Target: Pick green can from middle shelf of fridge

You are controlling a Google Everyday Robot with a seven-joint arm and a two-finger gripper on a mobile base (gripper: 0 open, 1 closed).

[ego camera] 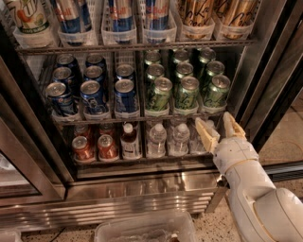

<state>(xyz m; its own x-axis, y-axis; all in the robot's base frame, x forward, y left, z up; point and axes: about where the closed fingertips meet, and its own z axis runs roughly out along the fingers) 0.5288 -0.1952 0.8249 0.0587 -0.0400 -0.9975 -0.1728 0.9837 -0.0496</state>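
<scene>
Several green cans stand in three lanes on the right half of the middle shelf (142, 116) of the fridge (142, 189). The front ones are the left green can (159, 93), the middle one (187, 92) and the right one (216, 90). My gripper (220, 128) is open and empty. Its two cream fingers point up at the shelf's front rail, just below the right front green can. It touches no can. The white arm comes in from the lower right.
Blue cans (93, 97) fill the left half of the same shelf. Tall cans (122, 14) stand on the rack above. Small red cans (83, 148), a bottle (128, 140) and water bottles (157, 139) sit below. A door frame (265, 80) stands right. A clear bin (144, 229) lies on the floor.
</scene>
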